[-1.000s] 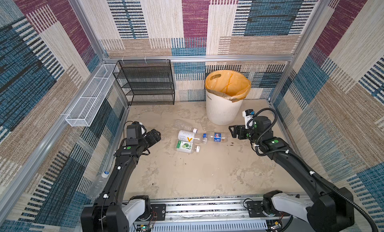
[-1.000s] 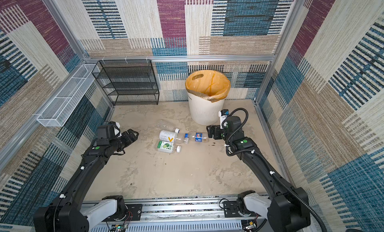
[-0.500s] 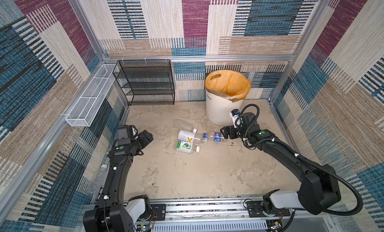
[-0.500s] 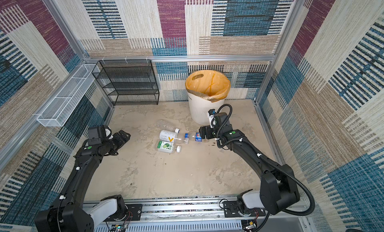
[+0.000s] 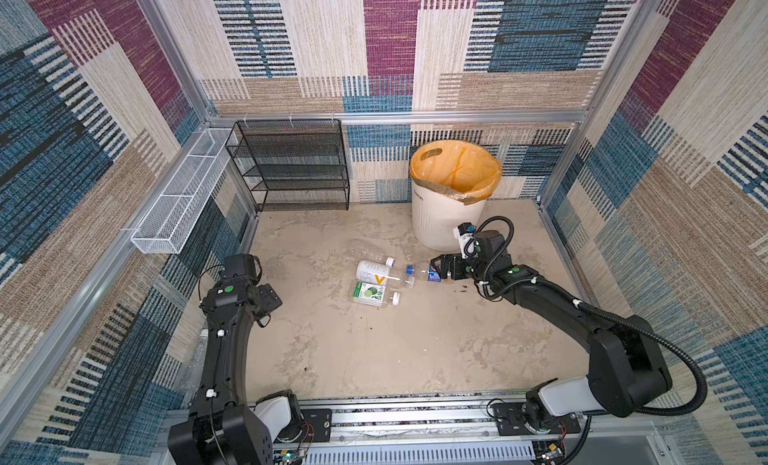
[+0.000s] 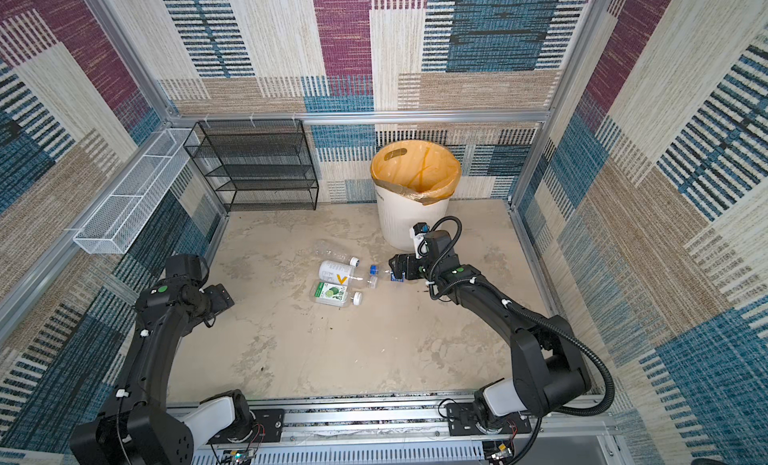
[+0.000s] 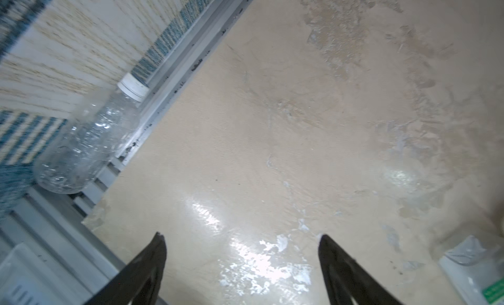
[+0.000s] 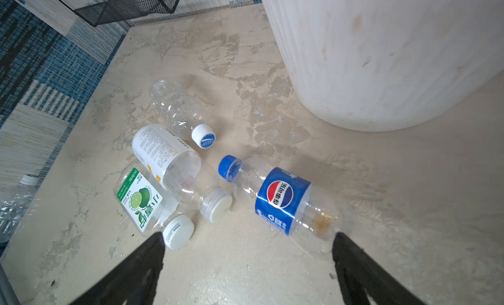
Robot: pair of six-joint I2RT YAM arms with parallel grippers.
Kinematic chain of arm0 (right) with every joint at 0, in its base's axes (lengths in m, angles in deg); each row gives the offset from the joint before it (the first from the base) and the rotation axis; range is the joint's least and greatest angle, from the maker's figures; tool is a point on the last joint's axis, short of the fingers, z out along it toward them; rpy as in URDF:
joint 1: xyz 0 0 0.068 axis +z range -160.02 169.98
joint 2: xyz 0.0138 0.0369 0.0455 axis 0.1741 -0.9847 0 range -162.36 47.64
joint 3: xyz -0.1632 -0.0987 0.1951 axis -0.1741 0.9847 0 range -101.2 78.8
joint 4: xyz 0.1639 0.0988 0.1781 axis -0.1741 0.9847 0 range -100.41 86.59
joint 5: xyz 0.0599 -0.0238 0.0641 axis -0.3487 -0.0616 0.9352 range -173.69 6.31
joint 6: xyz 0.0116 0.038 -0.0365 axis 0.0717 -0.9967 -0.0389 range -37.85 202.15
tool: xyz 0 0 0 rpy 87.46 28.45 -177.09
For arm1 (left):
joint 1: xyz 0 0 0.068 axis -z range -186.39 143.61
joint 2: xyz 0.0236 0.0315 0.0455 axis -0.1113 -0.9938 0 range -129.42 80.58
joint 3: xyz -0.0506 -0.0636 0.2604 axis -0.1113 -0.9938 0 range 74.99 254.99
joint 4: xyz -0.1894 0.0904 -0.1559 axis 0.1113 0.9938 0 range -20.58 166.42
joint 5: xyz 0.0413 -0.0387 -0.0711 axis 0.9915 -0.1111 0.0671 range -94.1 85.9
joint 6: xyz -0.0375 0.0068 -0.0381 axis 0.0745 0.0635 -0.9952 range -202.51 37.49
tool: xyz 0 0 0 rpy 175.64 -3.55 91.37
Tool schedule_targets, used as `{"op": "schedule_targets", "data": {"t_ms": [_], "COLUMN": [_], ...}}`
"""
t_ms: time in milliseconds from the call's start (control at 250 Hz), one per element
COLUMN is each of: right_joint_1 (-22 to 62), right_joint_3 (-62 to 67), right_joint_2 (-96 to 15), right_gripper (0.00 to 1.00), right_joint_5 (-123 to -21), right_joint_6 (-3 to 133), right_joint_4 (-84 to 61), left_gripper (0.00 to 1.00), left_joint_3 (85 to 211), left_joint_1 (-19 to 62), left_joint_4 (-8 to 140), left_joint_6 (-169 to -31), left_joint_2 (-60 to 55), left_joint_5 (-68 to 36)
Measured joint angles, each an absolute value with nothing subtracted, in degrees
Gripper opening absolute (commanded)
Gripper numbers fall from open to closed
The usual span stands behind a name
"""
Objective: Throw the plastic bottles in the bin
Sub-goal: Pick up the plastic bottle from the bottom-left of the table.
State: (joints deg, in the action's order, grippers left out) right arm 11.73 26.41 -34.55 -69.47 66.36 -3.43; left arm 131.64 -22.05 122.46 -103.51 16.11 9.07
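Four plastic bottles (image 5: 372, 271) are lying clustered just ahead of the right gripper (image 8: 249, 235), whose fingers are standing wide apart, gripping nothing. The blue-labelled bottle (image 8: 283, 200) is lying with its base just beside one fingertip, and the lime-labelled bottle (image 8: 139, 198) with its cap beside the other. The bin (image 8: 381, 58) is standing close ahead, off to one side. The left gripper (image 7: 242, 236) is hovering spread open over bare floor (image 7: 272, 126), with a fifth bottle (image 7: 90, 137) lying ahead against the wall rail (image 7: 174, 71).
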Motion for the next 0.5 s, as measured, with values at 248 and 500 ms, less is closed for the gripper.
{"op": "schedule_targets", "data": {"t_ms": [248, 500], "right_joint_1": [11.71, 11.71], "right_joint_3": [31.49, 33.76], "right_joint_2": [-34.25, -33.22], "right_gripper": [0.97, 0.97], "right_joint_5": [-65.4, -61.62], "right_joint_6": [61.18, 58.4], "right_joint_4": [-10.51, -16.87], "left_gripper": [0.86, 0.83], "left_joint_3": [135.29, 129.6], "left_joint_1": [-22.27, -22.38], "left_joint_4": [123.16, 117.78], "left_joint_6": [-91.88, -81.56], "left_joint_2": [11.98, 9.68], "left_joint_5": [16.88, 25.77]}}
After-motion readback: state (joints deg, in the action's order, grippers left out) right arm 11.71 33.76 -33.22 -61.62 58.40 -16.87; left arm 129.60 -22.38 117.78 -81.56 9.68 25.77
